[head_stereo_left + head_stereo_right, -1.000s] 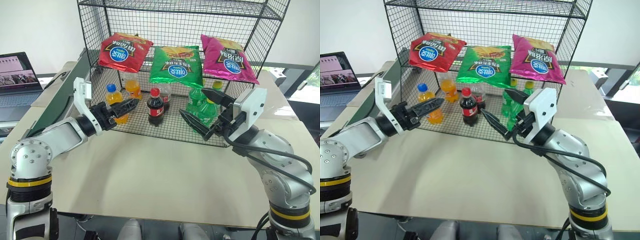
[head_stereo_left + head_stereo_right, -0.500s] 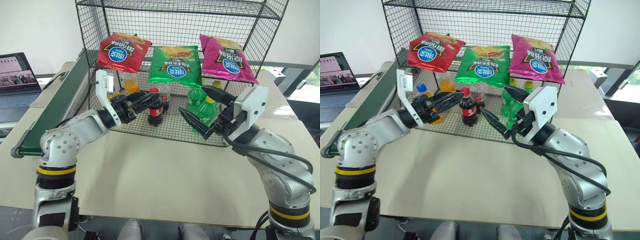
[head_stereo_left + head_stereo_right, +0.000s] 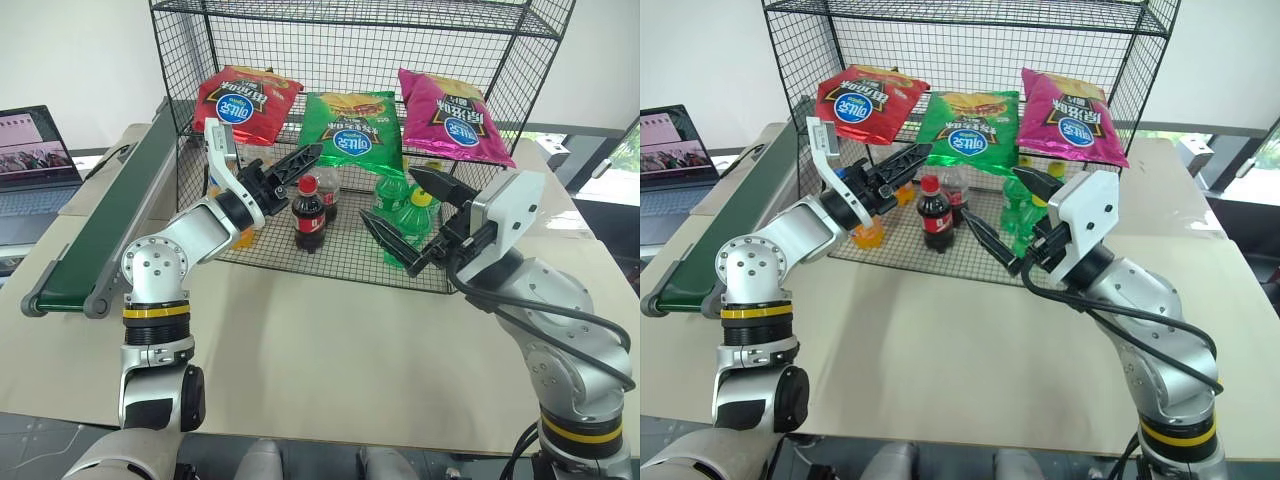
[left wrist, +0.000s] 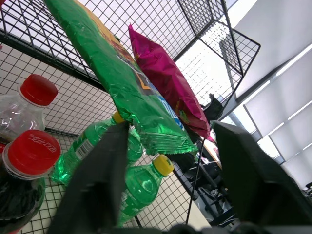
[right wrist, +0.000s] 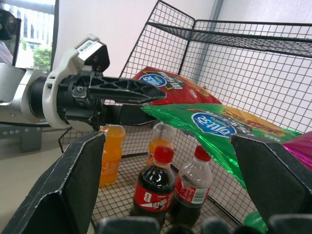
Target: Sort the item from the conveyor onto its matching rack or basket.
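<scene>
Fingers of the left gripper [image 3: 297,163] stand parted beside the green chip bag [image 3: 352,130], whose lower edge hides bottles; right gripper [image 3: 407,211] gapes.

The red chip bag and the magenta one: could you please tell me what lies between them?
The green chip bag lies between them on the same tier of the rack, as the left eye view shows.

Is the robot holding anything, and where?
Right pincer holds nothing. Left pincer straddles the green bag's lower edge; whether it grips cannot be told.
</scene>
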### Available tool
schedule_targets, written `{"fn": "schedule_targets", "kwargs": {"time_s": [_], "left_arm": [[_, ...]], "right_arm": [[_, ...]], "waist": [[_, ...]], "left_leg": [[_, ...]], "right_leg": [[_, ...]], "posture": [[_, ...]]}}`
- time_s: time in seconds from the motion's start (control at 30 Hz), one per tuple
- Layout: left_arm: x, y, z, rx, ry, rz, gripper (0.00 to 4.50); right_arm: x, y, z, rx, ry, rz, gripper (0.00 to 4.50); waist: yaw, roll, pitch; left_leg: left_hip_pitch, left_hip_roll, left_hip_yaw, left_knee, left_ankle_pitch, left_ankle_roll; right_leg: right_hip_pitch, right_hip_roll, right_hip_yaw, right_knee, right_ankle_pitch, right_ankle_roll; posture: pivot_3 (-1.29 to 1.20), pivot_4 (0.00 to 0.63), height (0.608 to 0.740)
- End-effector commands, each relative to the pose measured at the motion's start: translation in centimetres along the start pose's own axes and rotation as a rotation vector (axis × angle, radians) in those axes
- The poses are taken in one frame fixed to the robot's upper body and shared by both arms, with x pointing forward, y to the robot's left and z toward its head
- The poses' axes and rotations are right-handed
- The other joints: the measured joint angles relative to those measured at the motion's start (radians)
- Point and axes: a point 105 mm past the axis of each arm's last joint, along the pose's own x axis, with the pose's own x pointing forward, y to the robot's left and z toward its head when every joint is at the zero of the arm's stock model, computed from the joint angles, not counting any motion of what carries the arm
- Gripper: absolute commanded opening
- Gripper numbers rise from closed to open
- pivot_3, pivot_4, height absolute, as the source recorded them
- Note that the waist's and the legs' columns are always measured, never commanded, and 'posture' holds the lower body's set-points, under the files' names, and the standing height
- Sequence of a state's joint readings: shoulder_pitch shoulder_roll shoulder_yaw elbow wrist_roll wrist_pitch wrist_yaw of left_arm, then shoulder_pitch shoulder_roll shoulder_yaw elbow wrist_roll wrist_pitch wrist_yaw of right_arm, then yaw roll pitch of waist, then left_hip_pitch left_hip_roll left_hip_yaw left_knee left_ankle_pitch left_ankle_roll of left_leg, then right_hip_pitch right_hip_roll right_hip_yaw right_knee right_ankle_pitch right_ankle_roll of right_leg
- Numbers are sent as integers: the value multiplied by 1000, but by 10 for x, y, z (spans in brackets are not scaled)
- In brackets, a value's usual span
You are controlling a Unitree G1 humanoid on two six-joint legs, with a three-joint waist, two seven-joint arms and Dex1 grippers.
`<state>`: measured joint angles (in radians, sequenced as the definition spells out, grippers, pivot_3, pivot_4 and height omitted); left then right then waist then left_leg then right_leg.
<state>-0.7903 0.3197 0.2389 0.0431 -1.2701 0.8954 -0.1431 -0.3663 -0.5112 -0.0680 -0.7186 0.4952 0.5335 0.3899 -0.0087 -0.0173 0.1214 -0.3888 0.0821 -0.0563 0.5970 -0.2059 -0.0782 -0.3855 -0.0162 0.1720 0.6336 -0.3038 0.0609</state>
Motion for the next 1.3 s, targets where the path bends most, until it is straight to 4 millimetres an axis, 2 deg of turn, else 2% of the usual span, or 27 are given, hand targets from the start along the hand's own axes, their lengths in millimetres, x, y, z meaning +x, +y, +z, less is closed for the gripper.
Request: {"fn": "schedule_targets", "kwargs": {"time_s": [0.03,0.1,0.13,0.33,0.43,0.77,0.97,1.07,1.17,1.2,1.3], "left_arm": [[3,-5,10,29,-22,-26,1020],[6,-4,12,23,-34,-24,135],[8,-5,13,21,-40,-29,56],[24,-1,14,34,-70,-4,56],[31,-4,23,12,-118,-17,56],[28,7,44,-66,-197,34,56],[27,2,34,-45,-149,14,56],[25,0,30,-13,-136,8,842],[19,1,32,-4,-137,13,2119],[16,3,33,1,-139,27,2417],[9,7,32,23,-128,53,3857]], "right_arm": [[-4,-2,14,-41,-36,-24,4500],[-5,-2,14,-43,-35,-27,4500],[-5,-3,14,-44,-34,-28,4500],[-4,-3,15,-47,-31,-31,4500],[-4,-3,15,-49,-30,-33,4500],[-5,-3,14,-44,-32,-40,4500],[-3,-3,14,-40,-35,-32,4500],[-2,-2,13,-38,-36,-28,4500],[-2,-3,13,-36,-36,-26,4500],[-2,-3,13,-36,-35,-25,4500],[-2,-4,11,-33,-31,-22,4500]], "waist": [[0,0,0],[0,0,0],[2,0,0],[3,0,0],[2,0,0],[-3,0,0],[-1,0,0],[-2,0,0],[-3,0,0],[-3,0,0],[-4,0,0]], "left_leg": [[0,0,0,0,0,0],[0,0,0,0,0,0],[0,0,0,0,0,0],[0,0,0,0,0,0],[0,0,0,0,0,0],[0,0,0,0,0,0],[0,0,0,0,0,0],[0,0,0,0,0,0],[0,0,0,0,0,0],[0,0,0,0,0,0],[0,0,0,0,0,0]], "right_leg": [[0,0,0,0,0,0],[0,0,0,0,0,0],[0,0,0,0,0,0],[0,0,0,0,0,0],[0,0,0,0,0,0],[1,0,0,0,0,0],[1,0,0,0,0,0],[1,0,0,0,0,0],[1,0,0,0,0,0],[1,0,0,0,0,0],[1,0,0,0,0,0]], "posture": [[0,150,740],[0,150,740],[0,150,740],[0,150,740],[0,150,740],[0,150,740],[0,150,740],[0,150,740],[0,150,740],[0,150,740],[0,150,740]]}}
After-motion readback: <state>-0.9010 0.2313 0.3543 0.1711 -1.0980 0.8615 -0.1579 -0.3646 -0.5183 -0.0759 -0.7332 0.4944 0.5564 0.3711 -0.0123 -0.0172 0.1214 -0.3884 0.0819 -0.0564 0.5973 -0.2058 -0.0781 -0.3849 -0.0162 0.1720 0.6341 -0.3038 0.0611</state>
